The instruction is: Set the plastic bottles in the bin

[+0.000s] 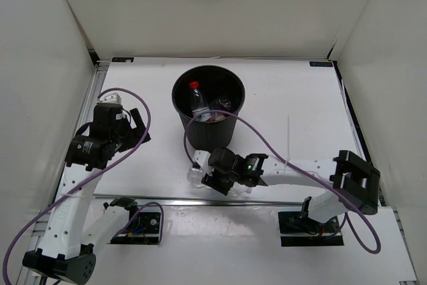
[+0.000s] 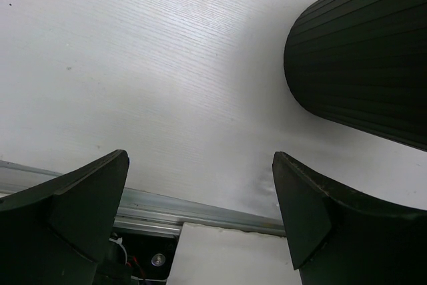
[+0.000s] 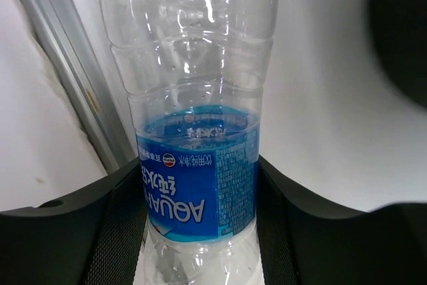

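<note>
The round black bin [image 1: 209, 108] stands at the middle back of the table and holds a clear red-capped bottle [image 1: 197, 101] and other bottles. Its ribbed wall shows in the left wrist view [image 2: 363, 51]. My right gripper [image 1: 215, 177] is shut on a clear bottle with a blue label [image 3: 198, 185], low at the table's front edge just before the bin; the bottle's clear end shows in the top view [image 1: 198, 168]. My left gripper [image 1: 137, 128] is open and empty, above the table left of the bin. The orange bottle is not in view.
A metal rail [image 1: 220, 199] runs along the table's front edge, close beside the held bottle. White walls enclose the table on three sides. A purple cable [image 1: 267, 145] arcs from the right arm past the bin's front.
</note>
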Tool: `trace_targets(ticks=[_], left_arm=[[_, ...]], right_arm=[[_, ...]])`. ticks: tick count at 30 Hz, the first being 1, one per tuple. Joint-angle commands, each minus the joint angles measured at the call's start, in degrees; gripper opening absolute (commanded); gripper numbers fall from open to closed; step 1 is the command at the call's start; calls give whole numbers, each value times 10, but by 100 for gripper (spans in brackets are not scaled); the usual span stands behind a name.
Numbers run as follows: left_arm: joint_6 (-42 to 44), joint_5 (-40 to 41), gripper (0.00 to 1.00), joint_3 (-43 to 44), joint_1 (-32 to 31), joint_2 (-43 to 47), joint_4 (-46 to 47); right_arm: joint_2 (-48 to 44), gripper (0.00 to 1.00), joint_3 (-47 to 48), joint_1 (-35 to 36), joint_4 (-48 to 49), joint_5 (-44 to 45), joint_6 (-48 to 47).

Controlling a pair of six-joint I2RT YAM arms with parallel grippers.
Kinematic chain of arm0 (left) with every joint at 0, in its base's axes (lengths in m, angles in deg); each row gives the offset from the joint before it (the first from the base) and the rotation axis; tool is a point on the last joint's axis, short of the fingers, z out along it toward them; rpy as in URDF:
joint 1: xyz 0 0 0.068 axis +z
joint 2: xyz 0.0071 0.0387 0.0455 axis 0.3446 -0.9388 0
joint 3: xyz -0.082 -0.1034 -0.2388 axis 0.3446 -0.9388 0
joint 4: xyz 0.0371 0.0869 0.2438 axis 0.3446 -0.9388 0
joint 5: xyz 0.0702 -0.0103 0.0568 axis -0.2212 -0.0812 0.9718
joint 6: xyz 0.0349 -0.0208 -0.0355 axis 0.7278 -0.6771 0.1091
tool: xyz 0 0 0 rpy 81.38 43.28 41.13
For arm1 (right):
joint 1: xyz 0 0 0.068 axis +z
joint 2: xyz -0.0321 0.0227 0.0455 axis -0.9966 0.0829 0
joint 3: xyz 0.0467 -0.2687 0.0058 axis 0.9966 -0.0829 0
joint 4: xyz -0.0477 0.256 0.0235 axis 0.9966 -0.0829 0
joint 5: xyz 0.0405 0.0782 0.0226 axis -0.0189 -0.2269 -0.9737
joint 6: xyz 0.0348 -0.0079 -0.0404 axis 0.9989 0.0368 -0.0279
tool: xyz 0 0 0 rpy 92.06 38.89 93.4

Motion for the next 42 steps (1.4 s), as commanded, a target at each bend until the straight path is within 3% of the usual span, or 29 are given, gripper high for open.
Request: trace_targets(ticks=[1, 6, 11, 15, 19, 23, 26, 31, 32, 36, 40, 42], left_arm=[[9, 14, 100, -3, 4, 9, 5], [9, 21, 100, -3, 4, 14, 5], [9, 21, 100, -17, 4, 19, 16], [9, 21, 100, -17, 4, 19, 16], [9, 14, 100, -23, 4, 25, 16], [9, 21, 100, -23, 4, 30, 11], [14, 27, 100, -23, 4, 35, 6], [14, 32, 100, -23, 4, 41, 1], [14, 38, 100, -23, 4, 41, 1], [14, 44, 100, -23, 4, 41, 1], [14, 78, 100, -11, 4, 47, -5], [9, 89, 100, -11, 4, 47, -5]], right_arm=[[-58, 48, 94, 8, -29, 16, 14], [-42, 47, 305, 29, -131, 63, -8], [-10, 44, 506, 23, -120, 79, -37], [33, 43, 596, -24, -59, 90, -42], [55, 43, 596, -91, 24, 41, -10], [90, 43, 610, -153, 39, 21, 44], [90, 49, 564, -183, 57, 4, 74], [50, 68, 477, -218, 104, -33, 151], [45, 80, 469, -218, 109, -33, 156], [13, 100, 453, -218, 114, 12, 163], [-12, 100, 479, -218, 56, 116, 173], [-29, 100, 517, -241, -33, 201, 265]])
